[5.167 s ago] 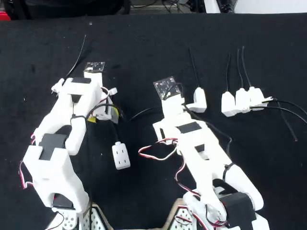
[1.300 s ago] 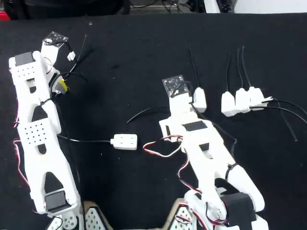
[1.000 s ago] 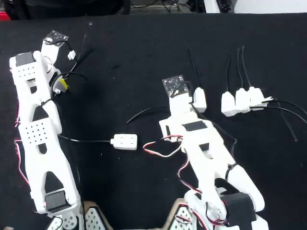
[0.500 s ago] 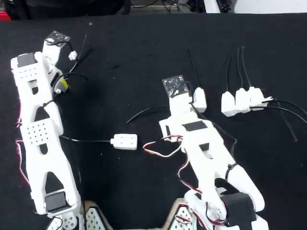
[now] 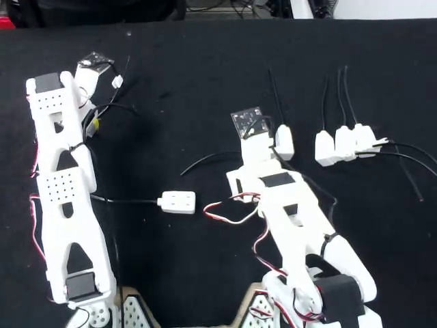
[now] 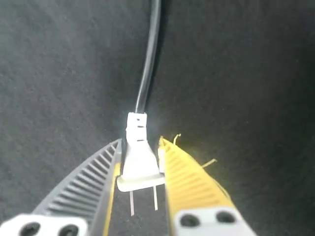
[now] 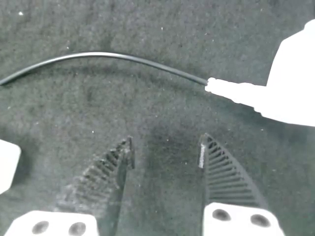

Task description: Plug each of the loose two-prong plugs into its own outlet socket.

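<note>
Two bare prongs jut from the small white plug point(image 6: 139, 164), black cord trailing. The left gripper point(image 6: 140, 143) pinches it between barely parted fingers, well beyond the outlet socket point(image 5: 177, 201). That arm has swung slightly socketward. The right gripper point(image 7: 165, 147) gapes empty beyond the socket, and open black cloth point(image 5: 171, 137) lies between.
</note>
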`<state>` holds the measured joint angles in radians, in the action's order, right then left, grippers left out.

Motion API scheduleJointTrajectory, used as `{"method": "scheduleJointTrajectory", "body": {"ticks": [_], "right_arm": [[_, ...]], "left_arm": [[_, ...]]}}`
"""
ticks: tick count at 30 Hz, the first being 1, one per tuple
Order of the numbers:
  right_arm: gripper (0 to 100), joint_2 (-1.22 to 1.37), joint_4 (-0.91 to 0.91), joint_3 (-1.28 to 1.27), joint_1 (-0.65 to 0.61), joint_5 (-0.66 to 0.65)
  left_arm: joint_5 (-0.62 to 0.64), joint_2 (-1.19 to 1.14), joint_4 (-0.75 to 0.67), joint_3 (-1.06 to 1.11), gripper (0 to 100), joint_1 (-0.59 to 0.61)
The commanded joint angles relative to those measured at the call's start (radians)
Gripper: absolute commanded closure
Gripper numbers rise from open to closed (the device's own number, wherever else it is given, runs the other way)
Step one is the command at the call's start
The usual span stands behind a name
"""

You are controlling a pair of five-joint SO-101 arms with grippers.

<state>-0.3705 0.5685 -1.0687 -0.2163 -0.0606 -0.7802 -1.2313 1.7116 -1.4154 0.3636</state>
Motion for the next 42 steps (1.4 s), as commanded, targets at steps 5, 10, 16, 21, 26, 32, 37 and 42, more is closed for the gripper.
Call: {"method": "scheduleJointTrajectory", "body": {"ticks": [5,10,16,21,26,32,37,42], "right_arm": [[79.7,-0.042,-0.015,0.050,0.015,0.005],[79.7,-0.042,-0.015,0.050,0.015,0.005],[79.7,-0.042,-0.015,0.050,0.014,0.005],[79.7,-0.044,-0.014,0.056,0.015,0.008],[79.7,-0.044,-0.014,0.056,0.015,0.008],[79.7,-0.044,-0.014,0.051,0.017,0.008],[79.7,-0.044,-0.014,0.050,0.017,0.008],[79.7,-0.044,-0.014,0.048,0.017,0.008]], "left_arm": [[0.207,0.012,0.051,-0.183,97,0.007],[0.313,0.057,0.054,-0.153,97,0.002],[0.374,0.310,0.054,0.199,97,-0.022],[0.374,0.661,0.049,0.710,97,-0.087],[0.376,1.022,-0.014,1.148,97,-0.191],[0.408,1.384,-0.256,1.652,97,-0.338],[0.485,1.597,-0.416,1.920,97,-0.487],[0.489,1.662,-0.562,2.111,97,-0.536]]}}
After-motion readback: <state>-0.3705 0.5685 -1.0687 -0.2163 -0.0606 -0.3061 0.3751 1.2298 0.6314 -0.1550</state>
